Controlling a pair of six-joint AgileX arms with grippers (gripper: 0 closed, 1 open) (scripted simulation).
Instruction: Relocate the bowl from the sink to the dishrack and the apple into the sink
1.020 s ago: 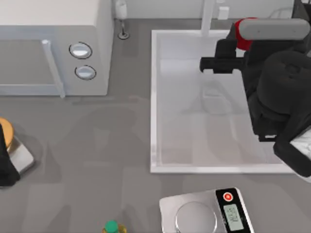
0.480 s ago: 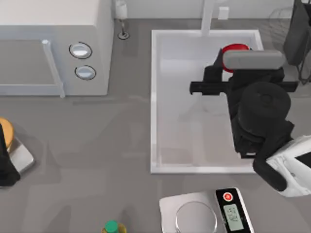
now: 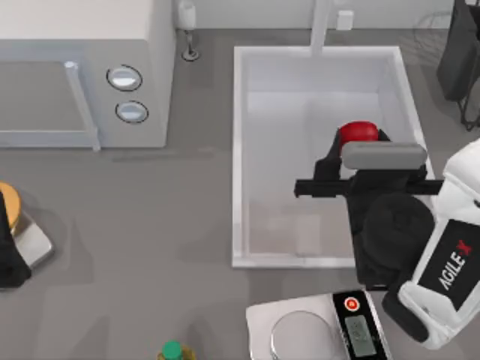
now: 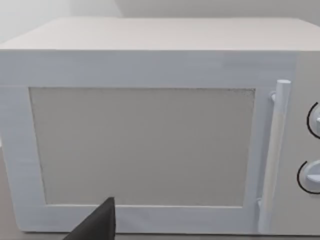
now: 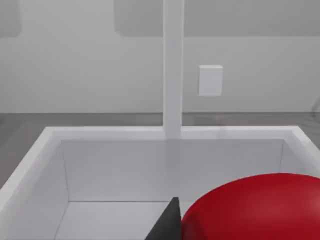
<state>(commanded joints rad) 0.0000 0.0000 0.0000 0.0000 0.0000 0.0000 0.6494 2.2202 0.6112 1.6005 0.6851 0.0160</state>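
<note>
"AGILE X" on right arm's white shell (image 3: 450,262)

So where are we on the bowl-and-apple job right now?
The sink holds no bowl, so that step looks done, though I can't confirm the bowl on the dishrack. In hand: the right gripper carries the apple over the basin. Whether the apple touches the floor, I can't tell. Left: release and withdraw. The left arm sits parked at the table's left edge.

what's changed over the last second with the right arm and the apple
The right tool carried the apple from the sink's far right corner toward its middle, nearer the scale. Its grip on the apple isn't clear. The left arm, microwave and scale stayed put.
</note>
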